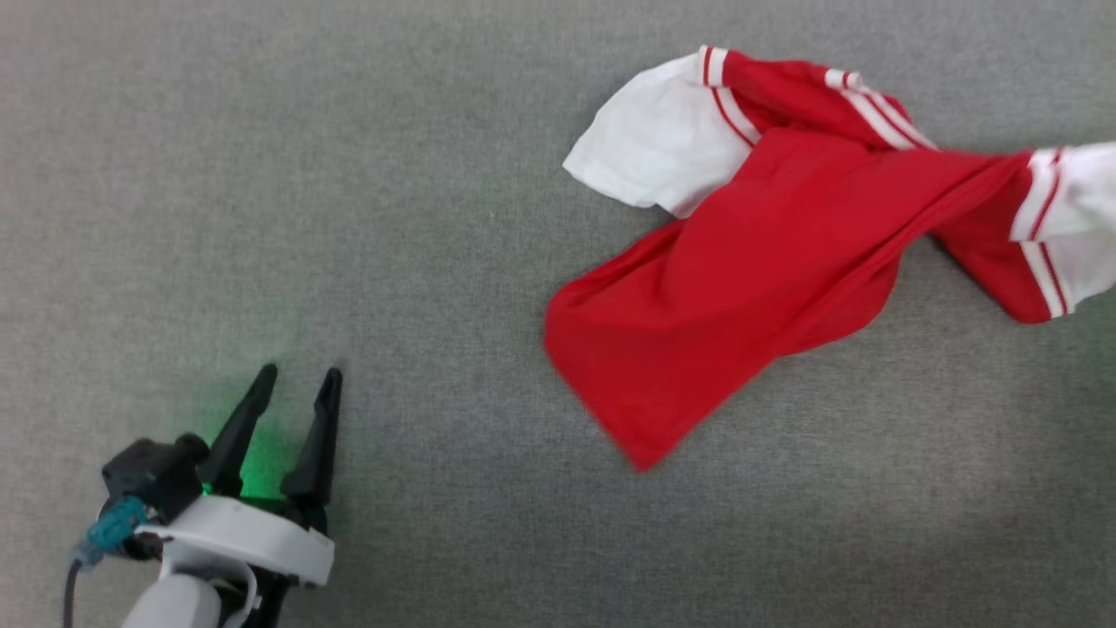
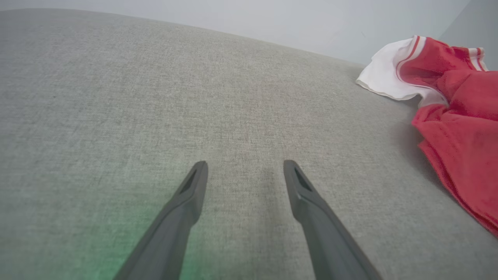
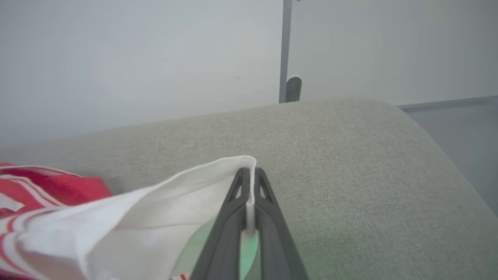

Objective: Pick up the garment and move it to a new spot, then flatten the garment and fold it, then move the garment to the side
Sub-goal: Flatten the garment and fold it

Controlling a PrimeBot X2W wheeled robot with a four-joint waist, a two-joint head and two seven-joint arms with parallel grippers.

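on grey surface, one garment pinched by right gripper.

Worktop: covered in plain grey woven fabric, with a rounded far edge in the right wrist view. One item on it: garment, red with white sleeve ends and red-and-white striped trim, lying crumpled on the robot's right half. One white sleeve is spread on the fabric and the red body is bunched diagonally.

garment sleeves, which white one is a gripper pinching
The white sleeve at the head view's right edge, clamped in the right gripper; the other white sleeve lies loose, untouched.
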